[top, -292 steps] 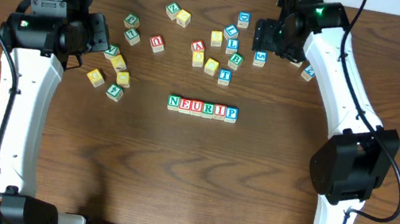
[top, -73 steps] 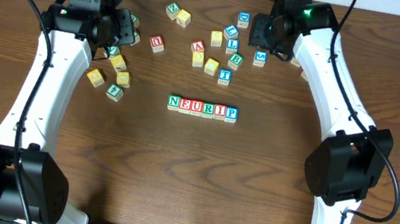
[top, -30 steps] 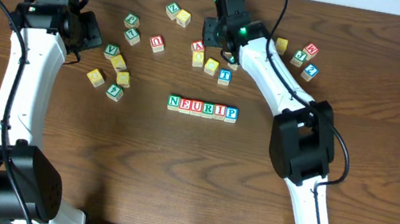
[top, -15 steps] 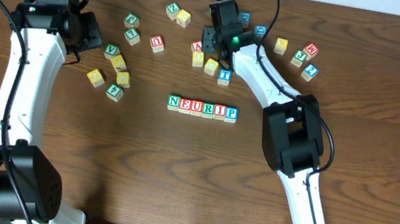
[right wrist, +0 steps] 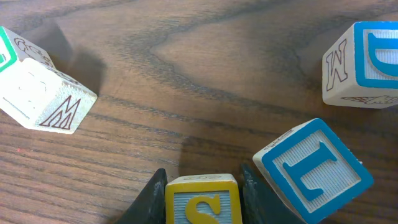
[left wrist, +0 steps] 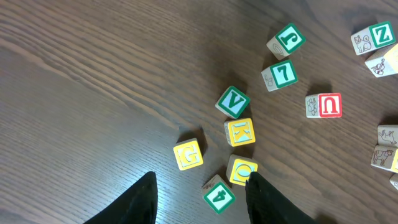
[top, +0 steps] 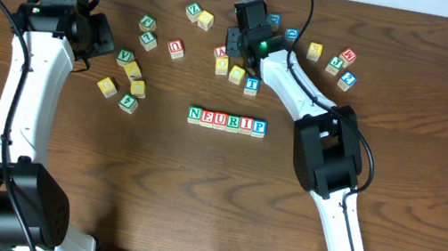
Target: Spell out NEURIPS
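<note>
Your S cube (right wrist: pixel 203 202), yellow-edged with a yellow letter on a whitish-grey striped face, sits on the table (top: pixel 195 193) among the loose cubes above the word. Your right gripper (right wrist: pixel 203 177) pinches its two sides. A blue T cube (right wrist: pixel 314 168) lies just beside it. The NEURIP row (top: pixel 226 121) stands at mid-table, its cubes touching, lettered in green, red and blue. Your left gripper (left wrist: pixel 200 180) hangs spread over the left-hand cubes, holding nothing.

Bright, even light leaves soft, short shadows beside the cubes (right wrist: pixel 202 199), and all views are sharp.
</note>
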